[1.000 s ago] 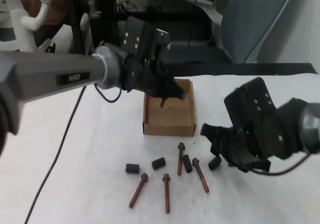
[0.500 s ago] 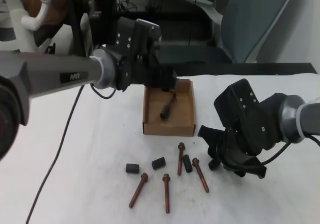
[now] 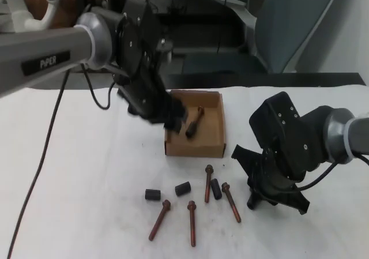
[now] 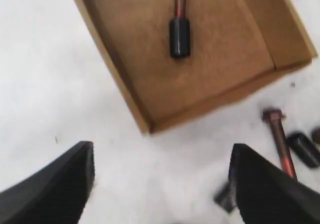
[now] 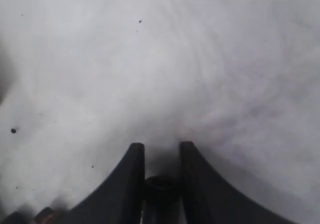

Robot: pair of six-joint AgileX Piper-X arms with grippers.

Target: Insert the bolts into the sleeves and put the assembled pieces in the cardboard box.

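Left hand [image 4: 161, 149] is spread wide with nothing in it, hanging over the tabletop [image 3: 86, 184] right by the near-left corner of the cardboard box [image 3: 196, 148]. There's one assembled piece [image 3: 194, 122] in the box, a bolt pushed into a black sleeve, lying flat on the box floor and not touching the walls.

Right hand [image 5: 161, 151] is down at the tabletop, off to the right of the loose parts. Its fingers are narrow and pinched around a single black sleeve [image 5: 160, 186], which fills the gap between them.

The rest is scattered in front of the box: four loose bolts [image 3: 191, 222] and three loose sleeves [image 3: 152, 195]. Two of the sleeves sit to the left, near each other but apart. The third lies between two bolts, just beside the one pointing at the box. The other two bolts lie nearest the camera, side by side but not touching.
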